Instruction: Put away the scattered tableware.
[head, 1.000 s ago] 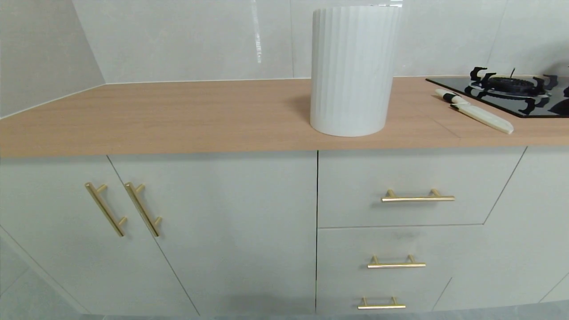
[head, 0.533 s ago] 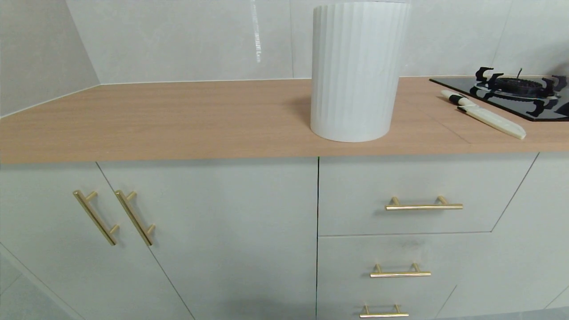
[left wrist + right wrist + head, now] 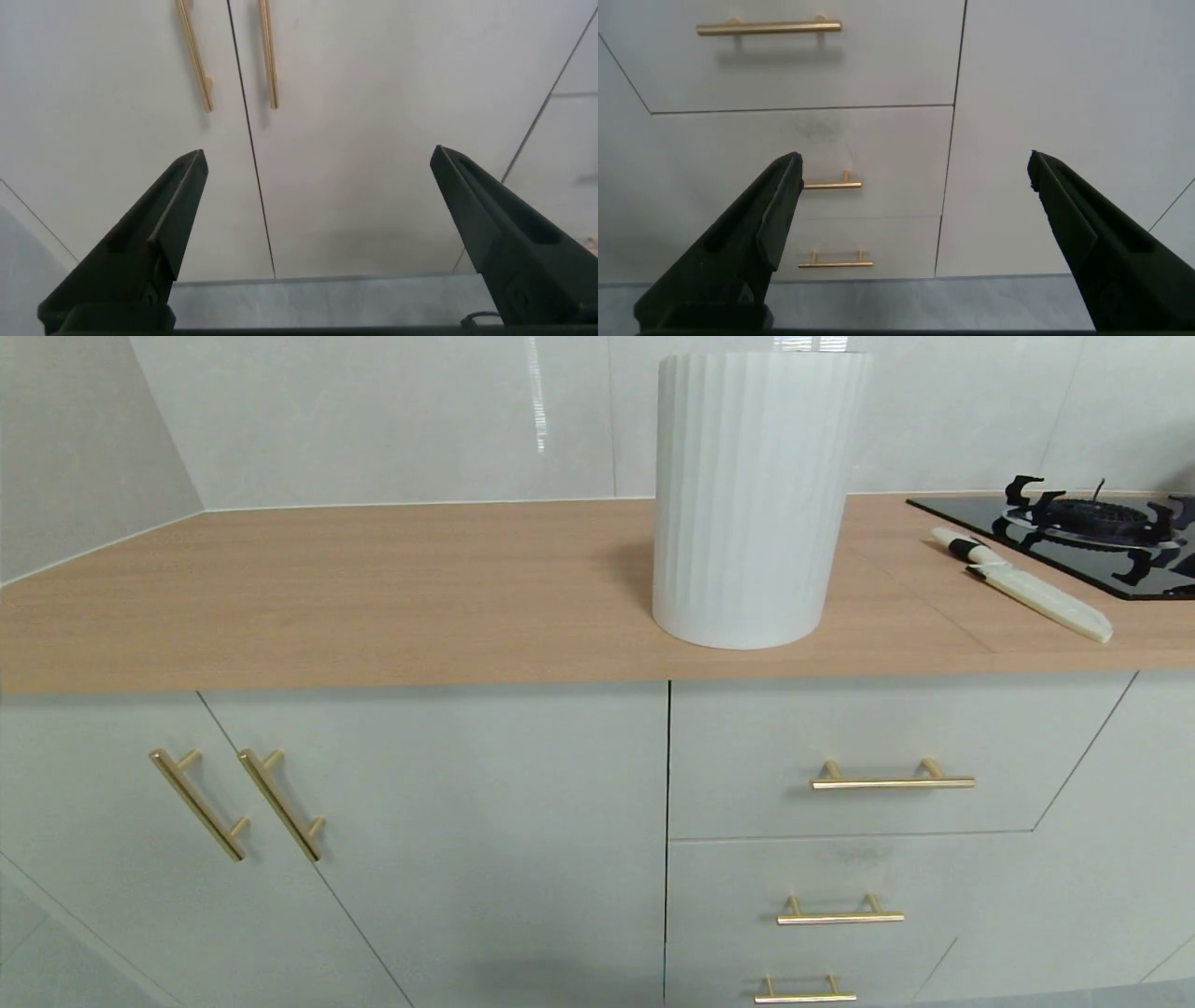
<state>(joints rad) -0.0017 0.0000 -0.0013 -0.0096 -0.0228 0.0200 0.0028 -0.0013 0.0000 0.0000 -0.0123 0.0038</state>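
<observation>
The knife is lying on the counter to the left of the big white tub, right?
Not quite. The knife is lying on the counter to the right of the tub, beside the stove. The head view shows it.

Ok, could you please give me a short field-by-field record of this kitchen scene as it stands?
centre: white ribbed container upright on the countertop
right side: knife lying flat beside the hob, apart from the container
below: drawers shut
left arm: left claw open, empty, facing the cabinet doors
right arm: right claw open, empty, facing the drawers
</observation>
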